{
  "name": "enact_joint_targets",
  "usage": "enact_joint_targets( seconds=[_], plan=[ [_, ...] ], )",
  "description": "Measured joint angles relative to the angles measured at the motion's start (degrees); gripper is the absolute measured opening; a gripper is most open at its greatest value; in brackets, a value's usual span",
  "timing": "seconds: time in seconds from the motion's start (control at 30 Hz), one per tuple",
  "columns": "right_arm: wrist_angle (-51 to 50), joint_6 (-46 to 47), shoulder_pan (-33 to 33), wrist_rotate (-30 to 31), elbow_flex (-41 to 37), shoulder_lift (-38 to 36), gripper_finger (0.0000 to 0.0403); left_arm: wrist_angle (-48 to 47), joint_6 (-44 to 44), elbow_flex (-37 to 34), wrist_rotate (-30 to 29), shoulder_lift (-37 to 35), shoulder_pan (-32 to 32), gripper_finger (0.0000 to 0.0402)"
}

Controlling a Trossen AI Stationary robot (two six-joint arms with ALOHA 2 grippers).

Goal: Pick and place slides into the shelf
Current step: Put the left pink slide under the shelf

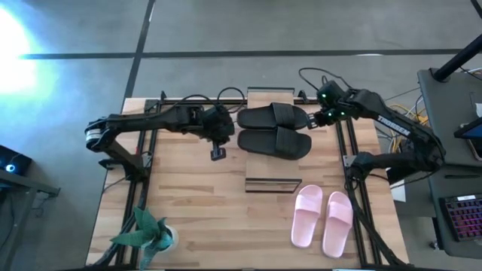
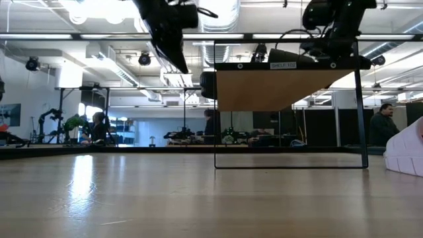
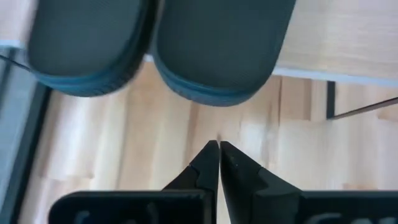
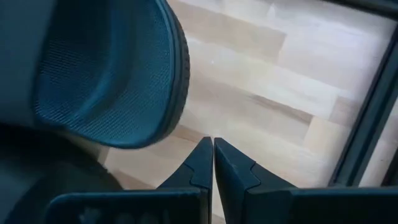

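The two black slides lie side by side on the shelf's light plank top. In the low view they show as dark shapes on the raised plank. Their rounded ends stick out over the plank's edge. My left gripper is shut and empty, just left of the black slides, its fingers pointing mostly down at the bare table. My right gripper is shut, just right of the far black slide's end, apart from it. The pink slides lie soles down on the table at the near right.
A green toy plant stands at the table's near left corner. A thin dark frame rectangle shows on the table just near of the black slides. Bare wood lies between it and the plant. People and equipment show in the room behind.
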Motion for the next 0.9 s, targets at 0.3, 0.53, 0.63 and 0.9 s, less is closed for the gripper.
enact_joint_targets(
  seconds=[0.3,0.53,0.63,0.9],
  plan=[
    [-4.1,0.0,5.2,-1.1,0.0,-14.7,0.0008,6.0,1.9,-1.4,-8.6,-6.8,-5.0,0.0],
    [-4.5,8.3,20.9,-9.7,-0.5,-23.5,0.0008,7.4,1.1,-3.1,-13.0,-8.1,-6.1,0.0],
    [-4.5,13.7,30.0,-9.3,-0.5,-24.3,0.0008,7.4,-1.1,-4.2,-13.4,-8.1,-6.3,0.0],
    [1.8,24.7,52.6,-9.3,-0.6,-21.3,0.0008,10.9,-6.1,-6.8,-14.7,-8.1,-8.3,0.0]
  ],
)
